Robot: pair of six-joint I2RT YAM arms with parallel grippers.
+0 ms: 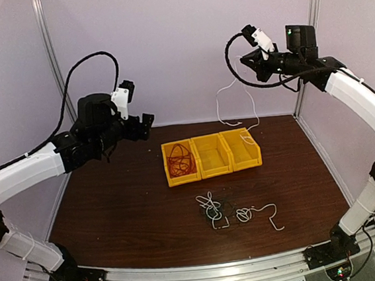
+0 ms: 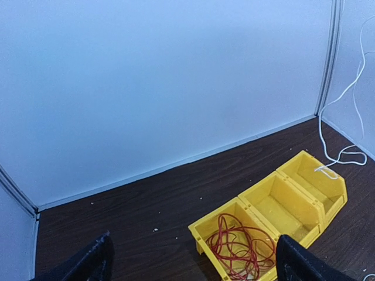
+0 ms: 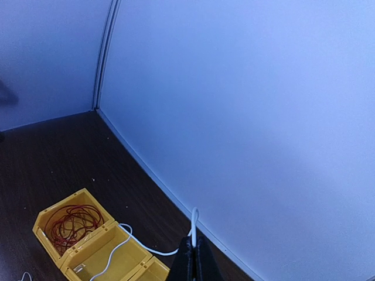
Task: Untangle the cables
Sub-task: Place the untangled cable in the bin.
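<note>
Right gripper [image 3: 193,243] pinches the white cable [image 3: 194,221], which hangs toward seven o'clock into the rightmost yellow bin [image 1: 246,162]; left gripper [image 1: 147,126] wide open, empty.

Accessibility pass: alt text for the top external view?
Right hand, raised, shut on a white cable trailing down to three yellow bins; red cable in the left one. White-and-black tangle on the table; left hand open, empty.
</note>
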